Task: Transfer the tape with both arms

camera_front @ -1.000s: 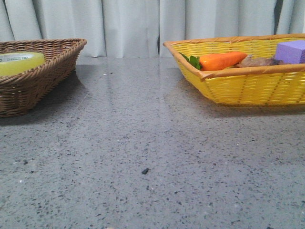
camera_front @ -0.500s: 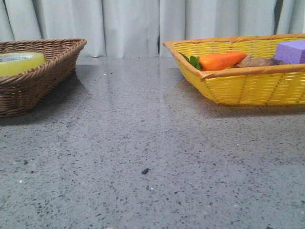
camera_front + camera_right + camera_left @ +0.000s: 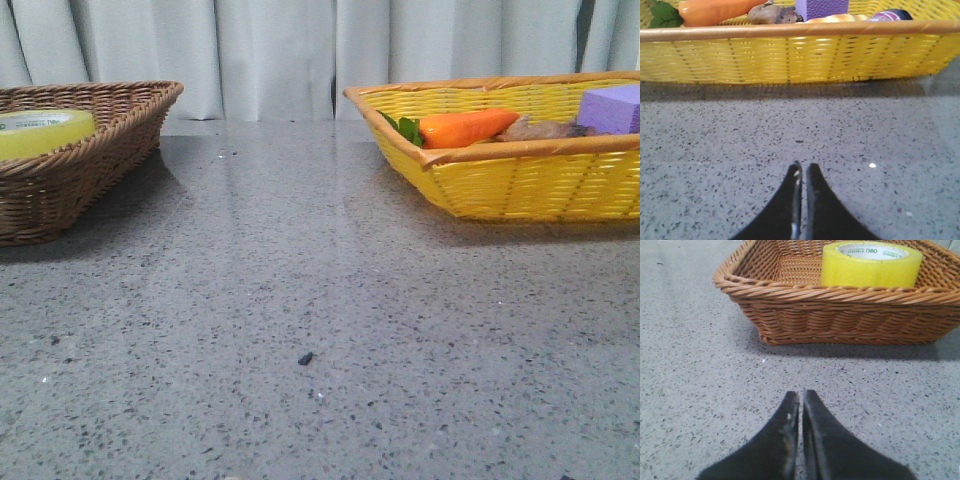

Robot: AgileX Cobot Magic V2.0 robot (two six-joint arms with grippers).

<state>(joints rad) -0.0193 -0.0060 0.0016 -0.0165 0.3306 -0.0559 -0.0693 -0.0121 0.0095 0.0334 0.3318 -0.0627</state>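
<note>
The tape (image 3: 870, 265), a wide yellow roll with a white core and green print, lies flat in a brown wicker basket (image 3: 830, 315). In the front view the tape (image 3: 42, 130) shows over the rim of that basket (image 3: 90, 170) at the far left. My left gripper (image 3: 801, 395) is shut and empty, low over the table a short way in front of the brown basket. My right gripper (image 3: 803, 167) is shut and empty, low over the table in front of the yellow basket (image 3: 790, 55). Neither gripper shows in the front view.
The yellow basket (image 3: 520, 170) stands at the right and holds an orange toy carrot (image 3: 465, 127), a purple block (image 3: 610, 108) and a brownish item (image 3: 540, 128). A grey speckled table (image 3: 300, 300) lies between the baskets, with a small dark speck (image 3: 305, 358) on it. Curtains hang behind.
</note>
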